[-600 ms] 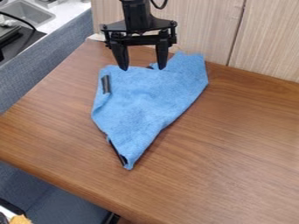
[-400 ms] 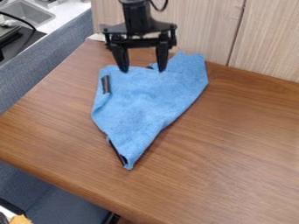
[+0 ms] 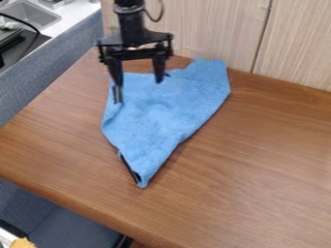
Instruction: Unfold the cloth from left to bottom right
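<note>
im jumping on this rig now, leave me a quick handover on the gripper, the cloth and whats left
Gripper: jaws apart over the cloth's upper left, no grip visible.
Blue cloth: on the wooden table, folded, narrow corner toward the view's bottom.
Done: no unfolded layer that I can see.
Left: grasp the left side, bring it to bottom right, release.

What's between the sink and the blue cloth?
In the camera view, going from the sink to the blue cloth, there's some white countertop, then a blue-gray fabric panel, then a bare stretch of wooden tabletop.
</note>
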You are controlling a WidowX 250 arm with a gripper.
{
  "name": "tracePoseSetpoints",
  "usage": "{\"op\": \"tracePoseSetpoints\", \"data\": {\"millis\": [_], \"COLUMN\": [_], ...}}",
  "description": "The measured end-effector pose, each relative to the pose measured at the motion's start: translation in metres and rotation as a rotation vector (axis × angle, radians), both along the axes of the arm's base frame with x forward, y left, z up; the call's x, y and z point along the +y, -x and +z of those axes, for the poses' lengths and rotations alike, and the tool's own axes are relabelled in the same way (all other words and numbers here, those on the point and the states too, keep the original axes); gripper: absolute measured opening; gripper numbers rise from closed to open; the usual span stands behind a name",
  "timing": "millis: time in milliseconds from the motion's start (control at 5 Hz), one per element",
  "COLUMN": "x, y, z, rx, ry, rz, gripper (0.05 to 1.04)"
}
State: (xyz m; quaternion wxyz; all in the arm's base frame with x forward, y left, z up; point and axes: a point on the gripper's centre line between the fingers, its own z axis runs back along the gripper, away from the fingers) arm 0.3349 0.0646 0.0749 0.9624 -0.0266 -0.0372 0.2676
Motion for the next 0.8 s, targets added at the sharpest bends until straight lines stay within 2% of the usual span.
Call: {"op": "tracePoseSetpoints", "data": {"millis": [200, 400, 600, 800], "x": [0.027, 0.043, 0.046, 0.045], "y": [0.002, 0.008, 0.009, 0.01], "z": [-0.005, -0.026, -0.041, -0.055], "rx": [-0.014, 0.003, -0.023, 0.002], "ry": [-0.01, -0.037, -0.081, -0.115], "rz": [0.097, 0.157, 0.154, 0.142], "gripper": [0.999, 0.999, 0.999, 0.964]}}
